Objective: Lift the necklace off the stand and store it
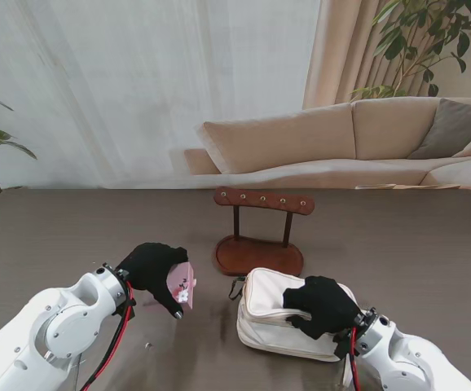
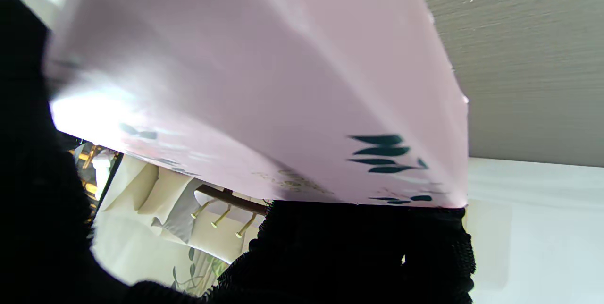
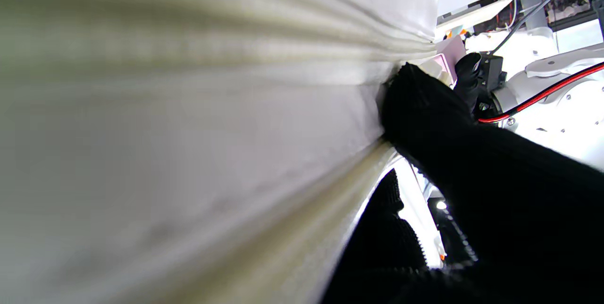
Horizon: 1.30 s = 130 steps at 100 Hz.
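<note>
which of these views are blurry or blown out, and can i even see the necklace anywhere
Stand view: sharp, evenly lit, soft shadows under the wooden stand; no necklace visible. Left wrist view: the pink box held by the left hand fills the frame, blurred with glare near the thumb side. Right wrist view: the white bag under the right hand is smeared and out of focus, background overexposed.

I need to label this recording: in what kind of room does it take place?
Probably a living room, or a mock-up of one: a beige sofa with a cushion, long curtains and a houseplant stand behind the table.
</note>
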Tool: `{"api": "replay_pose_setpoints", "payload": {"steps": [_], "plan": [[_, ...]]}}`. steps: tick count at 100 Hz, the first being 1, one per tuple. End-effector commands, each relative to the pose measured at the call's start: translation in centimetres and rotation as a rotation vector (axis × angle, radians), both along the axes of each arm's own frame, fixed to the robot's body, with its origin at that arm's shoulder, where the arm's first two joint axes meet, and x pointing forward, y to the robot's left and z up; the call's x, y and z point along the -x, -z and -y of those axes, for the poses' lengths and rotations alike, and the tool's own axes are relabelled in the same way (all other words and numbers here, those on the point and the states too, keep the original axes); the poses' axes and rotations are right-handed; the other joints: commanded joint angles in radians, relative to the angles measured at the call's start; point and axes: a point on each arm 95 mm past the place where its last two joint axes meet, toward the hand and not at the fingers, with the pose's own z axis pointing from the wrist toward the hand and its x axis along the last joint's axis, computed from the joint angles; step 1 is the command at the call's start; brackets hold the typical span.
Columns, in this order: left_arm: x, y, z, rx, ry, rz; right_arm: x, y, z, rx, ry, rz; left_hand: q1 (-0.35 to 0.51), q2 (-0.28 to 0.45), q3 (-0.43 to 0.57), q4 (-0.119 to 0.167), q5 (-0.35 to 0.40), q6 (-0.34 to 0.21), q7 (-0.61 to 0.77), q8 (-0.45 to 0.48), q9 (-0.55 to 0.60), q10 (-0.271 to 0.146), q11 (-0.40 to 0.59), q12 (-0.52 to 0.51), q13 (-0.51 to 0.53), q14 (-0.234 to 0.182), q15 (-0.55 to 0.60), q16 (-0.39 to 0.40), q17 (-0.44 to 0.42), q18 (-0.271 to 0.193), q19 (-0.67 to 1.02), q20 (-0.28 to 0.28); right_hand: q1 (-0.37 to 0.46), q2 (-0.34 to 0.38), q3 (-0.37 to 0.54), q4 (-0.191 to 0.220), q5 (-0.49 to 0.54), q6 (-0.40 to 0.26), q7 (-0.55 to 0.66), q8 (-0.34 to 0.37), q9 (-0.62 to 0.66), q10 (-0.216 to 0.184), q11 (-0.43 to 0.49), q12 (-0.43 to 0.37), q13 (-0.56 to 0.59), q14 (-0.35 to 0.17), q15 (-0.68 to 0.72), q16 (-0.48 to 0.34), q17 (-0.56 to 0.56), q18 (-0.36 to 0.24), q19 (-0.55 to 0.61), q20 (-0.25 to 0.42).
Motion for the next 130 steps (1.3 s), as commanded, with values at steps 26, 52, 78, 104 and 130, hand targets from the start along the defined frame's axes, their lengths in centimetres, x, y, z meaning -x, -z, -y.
{"api": "replay_pose_setpoints", "payload": {"steps": [26, 52, 78, 104, 130], "plan": [[0.6, 0.1, -0.7, -0.015, -0.017, -0.01, -0.7, -0.9, -4.5, -0.029, -0.032, 0.046, 0.457, 0.184, 0.63, 0.009, 0.074, -0.172, 0.66, 0.093, 0.115, -0.14, 0.138, 0.051, 0.064, 0.011, 0.152, 0.036, -0.003, -0.036, 0.014, 0.012, 0.098, 0.089, 0.179, 0.084, 0.066, -0.262, 0.143, 0.022, 0.035, -0.033, -0.009, -0.03, 0.004, -0.051, -0.018, -0.003, 0.17, -0.002, -0.002, 0.038], [1.0, 0.1, -1.4, -0.023, -0.039, -0.007, -1.2, -0.6, -7.0, -0.035, -0.049, 0.038, 0.456, 0.184, 0.63, 0.009, 0.074, -0.173, 0.66, 0.094, 0.116, -0.141, 0.138, 0.051, 0.064, 0.01, 0.152, 0.037, -0.002, -0.037, 0.015, 0.013, 0.097, 0.087, 0.179, 0.082, 0.061, -0.261, 0.142, 0.015, 0.034, -0.031, -0.008, -0.032, 0.004, -0.048, -0.022, -0.005, 0.164, -0.002, -0.004, 0.038], [1.3, 0.0, -1.7, -0.035, -0.046, -0.004, -1.0, 0.4, -7.4, -0.003, -0.075, 0.024, 0.456, 0.183, 0.63, 0.009, 0.074, -0.174, 0.66, 0.094, 0.117, -0.141, 0.138, 0.05, 0.064, 0.011, 0.152, 0.037, -0.003, -0.037, 0.015, 0.013, 0.063, 0.047, 0.19, 0.056, -0.012, -0.251, 0.119, -0.058, -0.01, -0.04, -0.042, -0.072, 0.003, -0.03, -0.122, -0.051, 0.082, 0.034, -0.02, 0.036], [1.4, -0.1, -1.6, -0.042, -0.047, -0.007, -0.9, 0.3, -6.6, 0.054, -0.076, 0.054, 0.456, 0.185, 0.629, 0.009, 0.074, -0.175, 0.66, 0.094, 0.114, -0.141, 0.137, 0.05, 0.064, 0.01, 0.152, 0.036, -0.003, -0.038, 0.015, 0.013, -0.208, 0.033, 0.145, 0.135, -0.22, -0.237, 0.019, -0.118, -0.28, -0.038, -0.093, -0.162, -0.123, 0.003, -0.522, -0.157, -0.127, 0.063, -0.101, 0.017], [1.3, -0.1, -1.7, -0.045, -0.043, -0.006, -1.0, -0.9, -6.7, 0.065, -0.078, 0.065, 0.456, 0.186, 0.627, 0.009, 0.074, -0.174, 0.659, 0.093, 0.115, -0.14, 0.138, 0.051, 0.063, 0.011, 0.151, 0.036, -0.003, -0.036, 0.015, 0.013, -0.194, 0.096, 0.111, 0.127, -0.179, -0.231, 0.04, -0.13, -0.234, -0.04, -0.08, -0.21, -0.099, 0.001, -0.525, -0.157, -0.113, 0.059, -0.091, 0.01]]}}
